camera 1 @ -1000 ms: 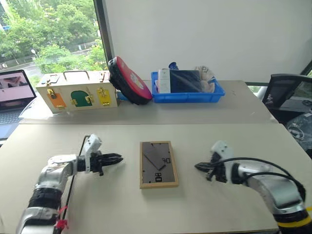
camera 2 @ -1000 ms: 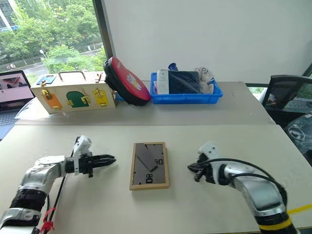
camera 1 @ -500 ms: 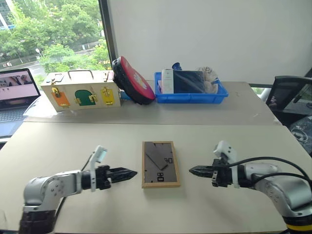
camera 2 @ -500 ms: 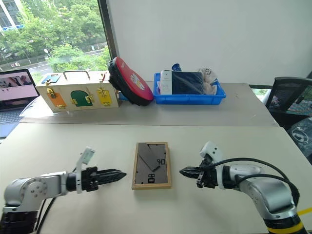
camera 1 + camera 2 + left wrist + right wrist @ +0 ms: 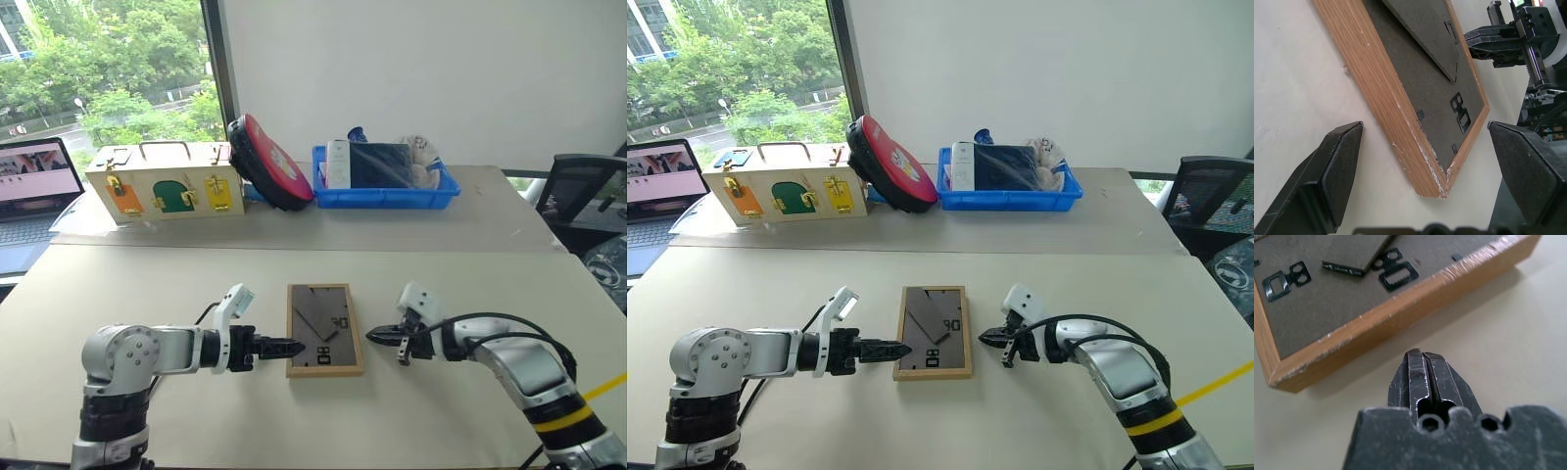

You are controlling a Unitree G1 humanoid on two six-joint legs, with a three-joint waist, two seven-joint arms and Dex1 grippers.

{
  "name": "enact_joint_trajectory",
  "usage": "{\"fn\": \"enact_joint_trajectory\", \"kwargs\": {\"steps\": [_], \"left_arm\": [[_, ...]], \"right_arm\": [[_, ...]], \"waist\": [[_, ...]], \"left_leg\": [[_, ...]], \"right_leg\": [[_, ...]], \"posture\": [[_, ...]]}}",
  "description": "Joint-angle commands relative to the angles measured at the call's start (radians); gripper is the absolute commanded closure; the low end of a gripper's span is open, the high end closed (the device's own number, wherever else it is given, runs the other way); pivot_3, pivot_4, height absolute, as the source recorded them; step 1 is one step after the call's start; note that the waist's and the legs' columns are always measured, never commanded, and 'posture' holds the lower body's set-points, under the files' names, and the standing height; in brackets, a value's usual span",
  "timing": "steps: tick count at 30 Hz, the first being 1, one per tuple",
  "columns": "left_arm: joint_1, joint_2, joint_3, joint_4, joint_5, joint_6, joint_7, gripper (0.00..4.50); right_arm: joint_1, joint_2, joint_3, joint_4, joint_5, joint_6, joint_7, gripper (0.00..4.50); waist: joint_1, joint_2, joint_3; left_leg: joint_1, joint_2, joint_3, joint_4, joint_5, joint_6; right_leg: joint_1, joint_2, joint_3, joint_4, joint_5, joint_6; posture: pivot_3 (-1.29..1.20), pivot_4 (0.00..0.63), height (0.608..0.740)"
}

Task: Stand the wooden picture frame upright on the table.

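**Flanking the frame, no grip yet**

The wooden picture frame is seen lying back-up on the surface, long axis running away from the robot. It is bracketed at its near end: left tool at the left edge, fingers spread wide, nothing held; right tool just beside the right edge, closed and empty.

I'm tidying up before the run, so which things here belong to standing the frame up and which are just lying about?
Part of the job: wooden picture frame, table.
Lying about: cream box with coloured doors, red round case, blue tray, laptop.
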Motion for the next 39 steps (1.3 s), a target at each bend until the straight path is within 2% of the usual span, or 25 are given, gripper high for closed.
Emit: {"fn": "enact_joint_trajectory", "kwargs": {"steps": [1, 8, 13, 17, 21, 24, 27, 34, 39], "left_arm": [[-0.002, -0.041, -0.025, 0.030, 0.011, 0.003, 0.091, 0.07], [-0.001, -0.097, -0.021, 0.060, -0.105, 0.003, 0.177, 0.07], [-0.001, -0.091, -0.018, 0.067, -0.148, 0.003, 0.218, 0.07], [-0.003, -0.028, -0.008, 0.089, -0.174, 0.003, 0.199, 1.17], [-0.010, 0.030, -0.002, 0.117, -0.178, 0.003, 0.145, 2.51], [-0.018, 0.062, 0.002, 0.139, -0.189, 0.002, 0.083, 3.08], [-0.018, 0.094, 0.001, 0.147, -0.207, -0.013, 0.006, 3.26], [-0.052, 0.125, 0.021, 0.227, -0.198, -0.060, -0.085, 3.30], [-0.096, 0.094, 0.032, 0.272, -0.206, -0.046, -0.084, 3.31]], "right_arm": [[-0.033, 0.033, 0.010, -0.008, -0.007, -0.026, 0.008, 4.50], [-0.032, 0.081, 0.034, -0.007, -0.038, -0.025, -0.006, 4.50], [-0.021, 0.094, 0.033, -0.020, -0.049, -0.018, -0.006, 4.50], [-0.020, 0.087, 0.020, -0.010, -0.061, -0.021, -0.010, 4.50], [-0.027, 0.081, 0.001, -0.008, -0.056, -0.019, -0.013, 4.50], [-0.028, 0.074, -0.018, -0.021, -0.047, -0.014, -0.015, 4.50], [-0.024, 0.063, -0.050, -0.052, -0.021, 0.007, -0.013, 4.50], [-0.006, -0.055, -0.284, -0.196, 0.203, 0.243, 0.024, 4.50], [-0.043, -0.099, -0.427, -0.289, 0.429, 0.434, 0.022, 3.02]], "waist": [[0.003, 0.000, 0.000], [0.008, 0.000, 0.000], [0.007, 0.000, 0.000], [0.002, 0.000, 0.000], [0.000, 0.000, 0.000], [0.000, 0.000, 0.000], [-0.001, 0.000, 0.000], [0.000, 0.000, 0.000], [-0.002, -0.001, 0.001]], "left_leg": [[0.000, 0.000, 0.000, 0.000, 0.000, 0.000], [0.001, -0.002, 0.000, 0.000, 0.000, 0.000], [0.002, -0.002, 0.000, 0.000, 0.000, 0.000], [0.002, -0.002, -0.001, 0.000, 0.000, 0.000], [0.002, -0.002, 0.000, -0.002, 0.000, 0.000], [0.002, -0.002, -0.001, -0.002, 0.000, 0.000], [0.002, -0.002, 0.000, -0.002, 0.000, 0.000], [-0.001, -0.002, 0.000, -0.004, 0.000, 0.000], [-0.002, -0.002, 0.000, -0.004, 0.000, 0.000]], "right_leg": [[0.001, 0.000, 0.000, 0.000, 0.000, 0.000], [0.003, -0.002, 0.000, -0.001, 0.000, 0.001], [0.004, -0.002, -0.001, -0.002, 0.000, 0.001], [0.004, -0.002, -0.001, -0.002, 0.000, 0.001], [0.003, -0.002, -0.001, -0.003, 0.000, 0.001], [0.003, -0.002, -0.001, -0.004, 0.000, 0.001], [0.003, -0.002, -0.001, -0.004, 0.000, 0.001], [0.000, -0.002, -0.001, -0.004, 0.000, 0.000], [-0.002, -0.002, -0.001, -0.004, 0.000, 0.000]], "posture": [[0.00, 0.150, 0.735], [0.00, 0.150, 0.735], [0.00, 0.150, 0.735], [0.00, 0.150, 0.735], [0.00, 0.150, 0.735], [0.00, 0.150, 0.735], [0.00, 0.150, 0.735], [0.00, 0.150, 0.735], [0.00, 0.150, 0.735]]}}
